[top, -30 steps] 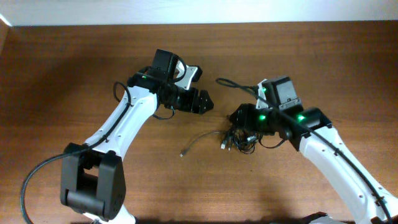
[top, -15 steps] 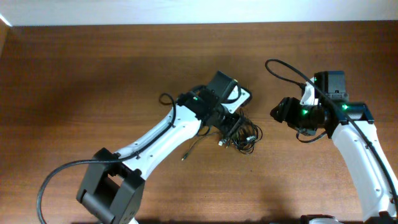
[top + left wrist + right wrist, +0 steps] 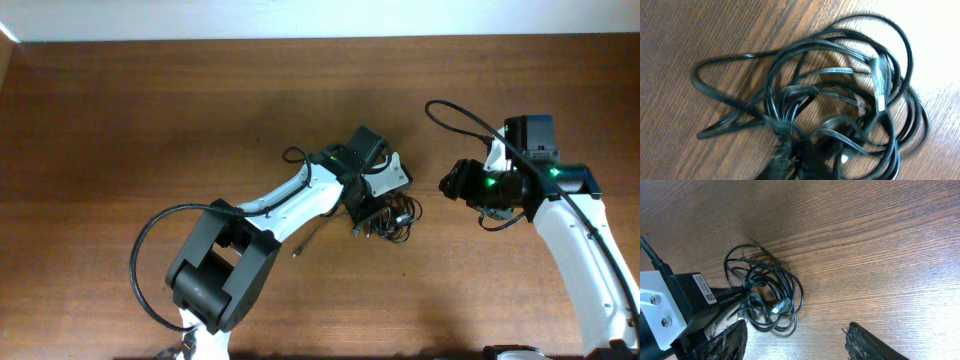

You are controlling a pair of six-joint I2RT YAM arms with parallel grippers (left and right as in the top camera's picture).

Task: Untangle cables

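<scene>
Overhead puts your left hand [image 3: 362, 207] down on the near edge of the cables [image 3: 392, 220], which lie as one knotted clump on the table [image 3: 150, 120] between the two arms. One strand [image 3: 310, 232] trails out of the clump toward the left arm's side. From the left wrist view the loops fill the frame and only a dark blur shows at the bottom edge, so you cannot tell whether that hand is closed on a strand or merely resting among them. Your right hand [image 3: 795, 332] is spread wide, holds nothing and sits well apart from the clump. That is the main risk. With nothing pinning the far side, a pull from the left would likely drag the whole tangle or cinch the knot tighter. Loops could also snag around the left fingers.
</scene>
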